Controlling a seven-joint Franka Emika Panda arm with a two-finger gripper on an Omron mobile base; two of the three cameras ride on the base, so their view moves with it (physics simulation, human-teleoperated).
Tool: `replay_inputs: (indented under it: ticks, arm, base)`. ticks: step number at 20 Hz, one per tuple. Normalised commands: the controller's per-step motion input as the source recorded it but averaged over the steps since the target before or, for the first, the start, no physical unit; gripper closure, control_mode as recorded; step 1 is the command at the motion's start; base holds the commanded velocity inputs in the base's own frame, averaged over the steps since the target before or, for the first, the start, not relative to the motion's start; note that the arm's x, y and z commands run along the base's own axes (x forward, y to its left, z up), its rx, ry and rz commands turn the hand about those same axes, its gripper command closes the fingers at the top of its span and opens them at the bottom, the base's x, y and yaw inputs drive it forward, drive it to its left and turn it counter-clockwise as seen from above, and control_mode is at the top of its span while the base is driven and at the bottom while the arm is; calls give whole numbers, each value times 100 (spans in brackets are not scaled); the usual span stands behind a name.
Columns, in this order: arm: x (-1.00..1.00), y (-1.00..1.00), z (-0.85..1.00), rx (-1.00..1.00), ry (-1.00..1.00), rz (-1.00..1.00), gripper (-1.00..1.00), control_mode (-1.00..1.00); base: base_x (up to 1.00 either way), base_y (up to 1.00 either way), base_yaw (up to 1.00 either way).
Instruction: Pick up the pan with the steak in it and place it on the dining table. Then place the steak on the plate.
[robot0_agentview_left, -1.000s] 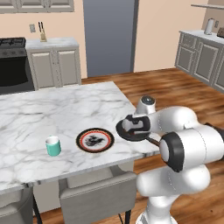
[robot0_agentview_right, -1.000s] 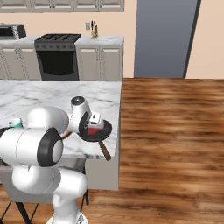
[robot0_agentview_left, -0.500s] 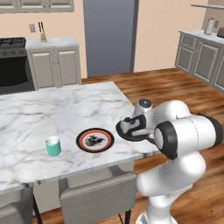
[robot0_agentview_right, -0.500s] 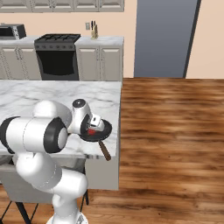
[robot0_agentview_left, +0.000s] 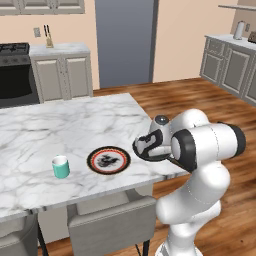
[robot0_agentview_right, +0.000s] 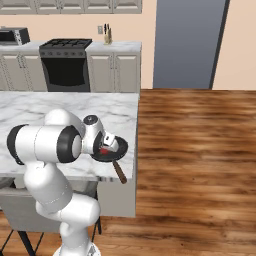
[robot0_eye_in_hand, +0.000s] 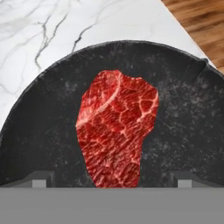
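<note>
The marble dining table (robot0_agentview_left: 75, 125), my worktop, runs off the left edge of the left base view, and its near side is cut by the grey stools (robot0_agentview_left: 110, 225) tucked under it. My own arm covers much of what sits on its right end.

The black pan (robot0_eye_in_hand: 52, 131) rests flat on that end, close to the corner; in the hand view its rim is cropped at left and right, and in the left base view only an arc of it (robot0_agentview_left: 142, 152) shows past my wrist. In the right base view its brown handle (robot0_agentview_right: 119, 172) sticks out over the worktop's edge toward 5 o'clock.

At 9 o'clock from the pan, just beside it but apart, lies the red-rimmed plate (robot0_agentview_left: 108, 160); the dark pattern on its pale centre is too small to read. Farther toward 9 o'clock stands a teal cup (robot0_agentview_left: 61, 167).

The raw steak (robot0_eye_in_hand: 117, 131) lies in the middle of the pan, its lower tip cut off in the hand view.

My gripper (robot0_eye_in_hand: 111, 180) hangs right above the steak, jaws spread fully wide on either side of it, holding nothing; only the fingertips (robot0_eye_in_hand: 40, 179) show.

No writing can be read anywhere.
</note>
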Motion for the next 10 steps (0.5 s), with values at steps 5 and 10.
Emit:
replay_inputs:
  ticks: [5, 10]
  arm:
    - [9, -4, -5, 0, 0, 0, -100, -100]
    - [3, -2, -1, 0, 0, 0, -100, -100]
  base:
    - [0, 0, 0]
    - [0, 0, 0]
